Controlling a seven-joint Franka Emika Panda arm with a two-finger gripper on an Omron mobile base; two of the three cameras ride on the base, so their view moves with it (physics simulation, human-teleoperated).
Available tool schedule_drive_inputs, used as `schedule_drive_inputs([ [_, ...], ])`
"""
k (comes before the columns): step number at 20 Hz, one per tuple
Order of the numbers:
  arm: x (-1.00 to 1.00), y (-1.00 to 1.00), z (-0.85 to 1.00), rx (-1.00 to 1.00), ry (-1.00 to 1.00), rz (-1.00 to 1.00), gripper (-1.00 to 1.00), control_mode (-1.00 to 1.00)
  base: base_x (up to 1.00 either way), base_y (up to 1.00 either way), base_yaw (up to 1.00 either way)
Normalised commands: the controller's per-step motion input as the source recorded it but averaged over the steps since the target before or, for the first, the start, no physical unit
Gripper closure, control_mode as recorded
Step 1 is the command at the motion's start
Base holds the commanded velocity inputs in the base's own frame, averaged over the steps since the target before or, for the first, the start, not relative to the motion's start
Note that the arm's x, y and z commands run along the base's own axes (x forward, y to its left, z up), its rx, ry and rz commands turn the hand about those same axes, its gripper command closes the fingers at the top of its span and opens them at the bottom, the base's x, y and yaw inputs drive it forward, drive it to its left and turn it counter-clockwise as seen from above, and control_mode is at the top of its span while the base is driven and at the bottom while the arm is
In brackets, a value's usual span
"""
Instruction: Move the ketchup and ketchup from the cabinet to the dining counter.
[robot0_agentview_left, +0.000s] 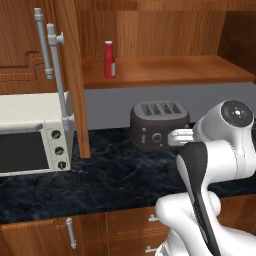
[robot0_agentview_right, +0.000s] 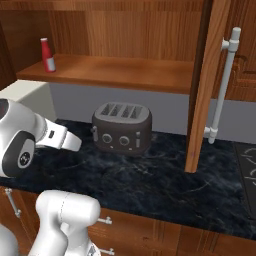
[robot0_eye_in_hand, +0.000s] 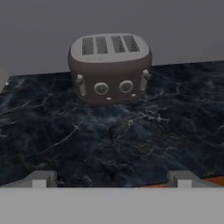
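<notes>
Here, my end effector hangs low over the black counter, its fingers spread wide apart and holding nothing. Just beyond it squats the toaster, set back against the grey wall, with an oven off to its left. Above both, the cabinet stands open, its door swung out over the counter's edge. One ketchup bottle stands upright near the front edge of the left part of the shelf; I see no second bottle from these angles. As I judge it, the reach has yet to begin. The risks lie in the climb: the arm must rise past the toaster and shelf lip, and a careless sweep could strike the open door. The bottle is slim and tall, so an off-centre approach might tip it over before the fingers can close.
</notes>
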Motion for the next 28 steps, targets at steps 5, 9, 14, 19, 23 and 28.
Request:
schedule_drive_inputs([
  [5, 0.00, 0.02, -0.08, 0.00, 0.01, 0.00, -1.00, -1.00, 0.00, 0.00, 0.00],
  [9, 0.00, 0.06, -0.01, 0.00, -0.03, 0.16, -1.00, -1.00, 0.00, 0.00, 0.00],
  [14, 0.00, 0.07, 0.17, 0.00, -0.10, 0.37, -1.00, -1.00, 0.00, 0.00, 0.00],
  [19, 0.10, 0.17, 0.47, 0.00, -0.01, 0.26, -1.00, -1.00, 0.00, 0.00, 0.00],
  [23, 0.13, 0.49, 0.48, 0.00, 0.00, 0.08, -1.00, -1.00, 0.00, 0.00, 0.00],
  [28, 0.02, 0.41, 0.48, 0.00, 0.00, 0.00, -1.00, -1.00, 0.00, 0.00, 0.00],
])
